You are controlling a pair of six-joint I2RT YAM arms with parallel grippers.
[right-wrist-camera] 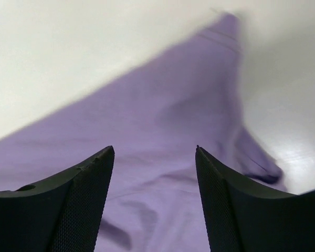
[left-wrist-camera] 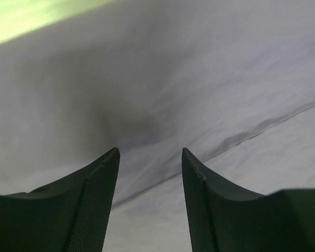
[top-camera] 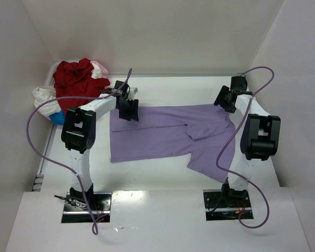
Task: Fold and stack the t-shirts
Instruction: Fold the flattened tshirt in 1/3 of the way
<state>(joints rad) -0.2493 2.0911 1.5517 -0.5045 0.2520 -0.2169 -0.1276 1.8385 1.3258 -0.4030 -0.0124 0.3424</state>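
Observation:
The lavender-purple t-shirt (top-camera: 168, 134) lies spread on the white table, one sleeve trailing toward the front right. My left gripper (top-camera: 127, 109) is open, low over the shirt's far left corner; its wrist view shows pale cloth with a seam (left-wrist-camera: 215, 105) between the fingers. My right gripper (top-camera: 226, 101) is open over the shirt's far right corner; its wrist view shows purple cloth with white table beyond its edges. The bright red t-shirt (top-camera: 76, 79), the white t-shirt (top-camera: 44, 100) and the pale pink t-shirt (top-camera: 100, 68) lie heaped at the back left.
A blue item (top-camera: 58, 118) shows under the heap at the left. White walls (top-camera: 157, 31) close the back and sides. Purple cables loop from both arms.

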